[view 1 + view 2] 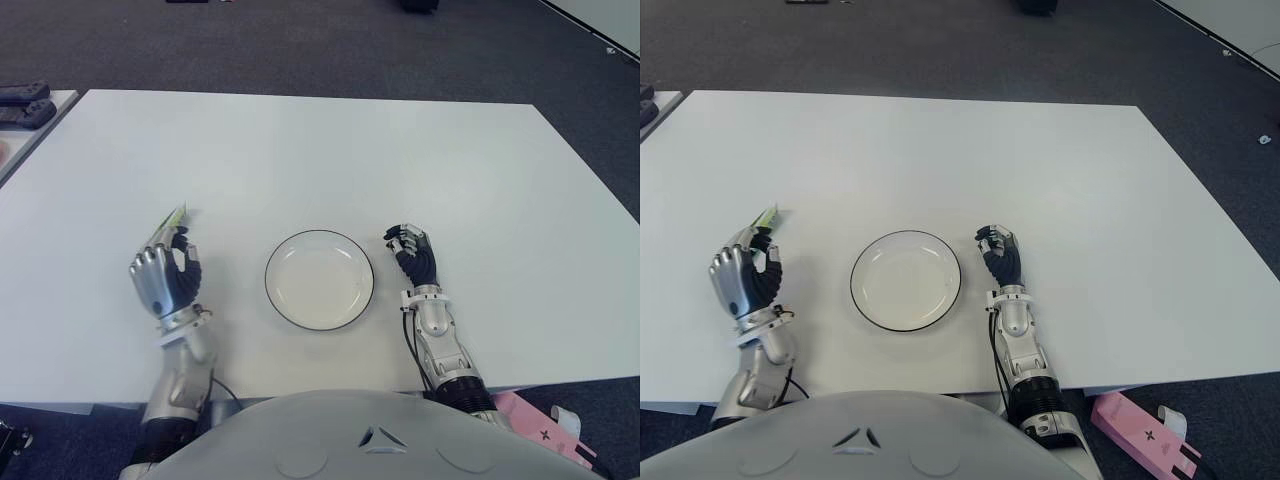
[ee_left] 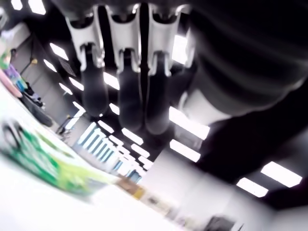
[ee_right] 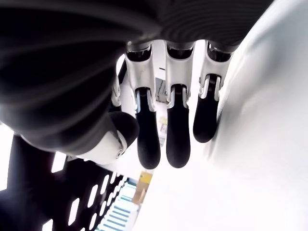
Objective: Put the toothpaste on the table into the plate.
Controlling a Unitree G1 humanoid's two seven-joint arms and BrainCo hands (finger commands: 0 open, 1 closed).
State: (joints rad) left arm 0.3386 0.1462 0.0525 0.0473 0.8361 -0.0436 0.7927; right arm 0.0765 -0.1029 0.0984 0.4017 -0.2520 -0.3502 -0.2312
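From my seat the white table (image 1: 320, 150) fills most of both eye views, w/ the plate (image 1: 319, 279), white w/ a dark rim, sitting near the front edge, roughly centred btwn the two hands and holding nothing. The toothpaste (image 1: 170, 222), a green-and-white tube, lies on the table to the plate's left, well apart from it, angled away from me; only its far end shows past the left hand (image 1: 166, 276). That hand stands just behind the tube's near end, fingers (image 1: 183, 250) curled fwd over it. In the left wrist view the tube (image 2: 43, 161) appears blurred, lying on the table surface below the dark fingertips (image 2: 126, 101), w/ a visible gap btwn them, so I read the hand as relaxed, not gripping anything; whether any part of it touches the tube I can't tell. The right hand (image 1: 414, 258) shows just beside the plate's right rim, palm side twd the plate, fingers loosely bent. The right wrist view shows its three dark fingertips (image 3: 177, 139) and thumb hanging free next to the bare tabletop, nothing btwn them. Beyond the table is dark grey carpet (image 1: 300, 45). At the far left edge another table corner carries some dark objects (image 1: 24, 102) I can't identify. A pink box (image 1: 1143, 432) lies on the floor at lower right, by the robot's right side.
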